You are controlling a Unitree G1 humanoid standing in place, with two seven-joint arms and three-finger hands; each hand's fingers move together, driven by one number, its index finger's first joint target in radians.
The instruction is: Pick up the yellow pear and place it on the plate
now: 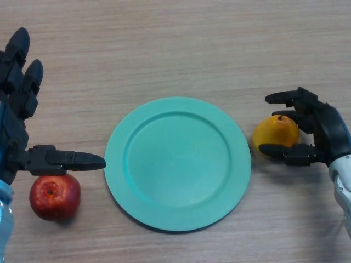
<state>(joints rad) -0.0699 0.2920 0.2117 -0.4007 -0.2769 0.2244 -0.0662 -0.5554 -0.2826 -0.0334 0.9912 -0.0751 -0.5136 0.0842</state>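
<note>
Left of the teal plate (178, 163), the left hand (19, 129) rests idle with its fingers (26, 71) straight and released, its thumb stretched above a red apple (55, 196) on the wooden surface (181, 44). The plate itself holds nothing, so the placing is not yet done. Just right of the plate's rim lies the yellow pear (276, 133), not lifted as far as can be judged; the right hand (318, 134) brackets it, one finger above and the thumb below, apparently touching but not yet clenched. The grasp, lift and carry to the plate remain.
</note>
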